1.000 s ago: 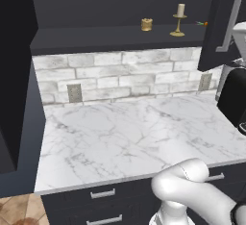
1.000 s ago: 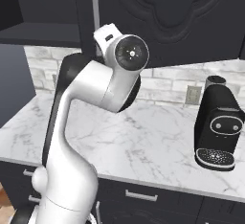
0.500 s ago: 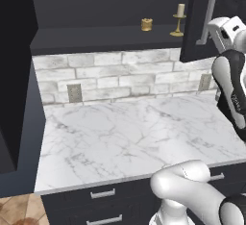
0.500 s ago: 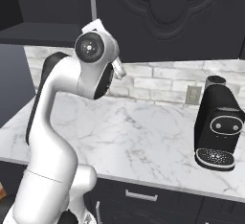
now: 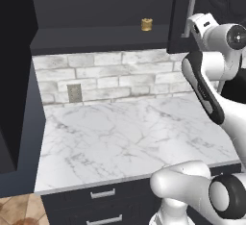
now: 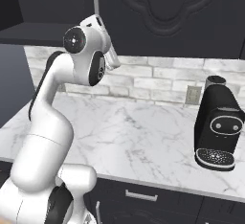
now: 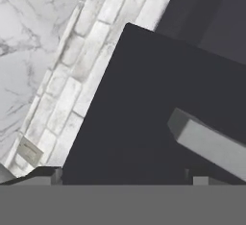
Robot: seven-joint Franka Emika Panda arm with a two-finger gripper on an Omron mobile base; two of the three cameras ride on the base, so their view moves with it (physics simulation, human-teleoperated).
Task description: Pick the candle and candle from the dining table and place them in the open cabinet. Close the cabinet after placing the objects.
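The cabinet point(image 5: 96, 7) stands open above the counter. A short golden-tan candle point(image 5: 147, 24) rests on its shelf. The cabinet's right door point(image 5: 182, 17) is swung partway across the opening, and its silver handle point(image 5: 193, 0) shows at the edge. My hand point(image 5: 202, 24) sits against the door's outer side, just right of it. In the hand view the dark door panel point(image 7: 129, 104) is close ahead with the handle point(image 7: 206, 142) at the right, and my gripper point(image 7: 120, 177) is open with nothing between its fingertips. The dining table is out of view.
A marble counter point(image 5: 125, 137) backed by white brick point(image 5: 115, 75) lies under the cabinet. A black coffee machine point(image 6: 217, 125) stands at its right end. The left cabinet door point(image 5: 14, 75) hangs open at the far left. Dark drawers point(image 5: 103, 195) run below.
My arm has swung left and taken the right door with it, toward shut. The door now covers the cream candle on its candlestick. The gripper has stayed open.
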